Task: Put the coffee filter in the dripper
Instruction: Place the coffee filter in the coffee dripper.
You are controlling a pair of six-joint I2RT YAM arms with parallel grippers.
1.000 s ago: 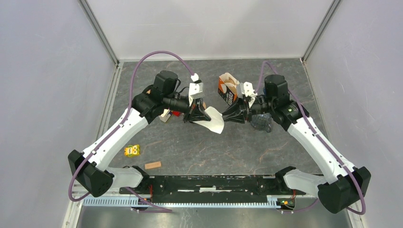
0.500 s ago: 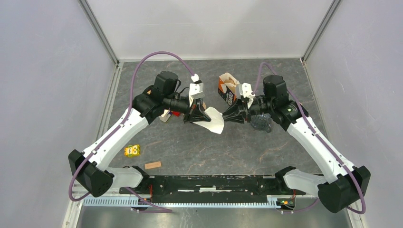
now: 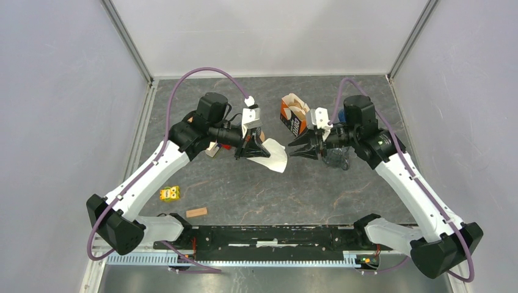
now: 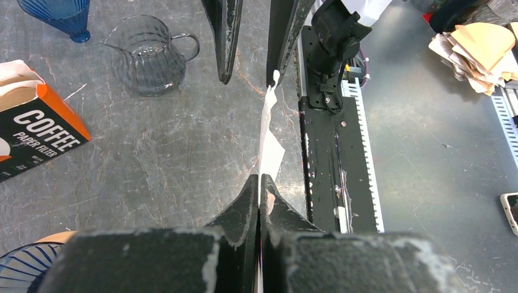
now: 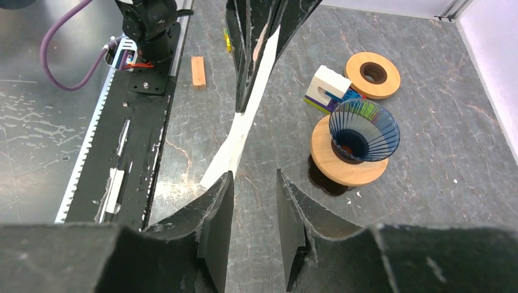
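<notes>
Paper filter point(image 3: 276, 157) (thin, matt), glossy dripper point(image 5: 364, 130)

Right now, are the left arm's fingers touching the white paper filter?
Touching. The left wrist view shows the left fingers pinched shut on the edge of the coffee filter, which sticks out from between their tips with no gap.

My left gripper point(image 3: 264, 151) pinches the white paper coffee filter point(image 3: 278, 157); my right gripper point(image 3: 293, 149) faces it midway between the side edges — fingers parted, both elbows out.
</notes>
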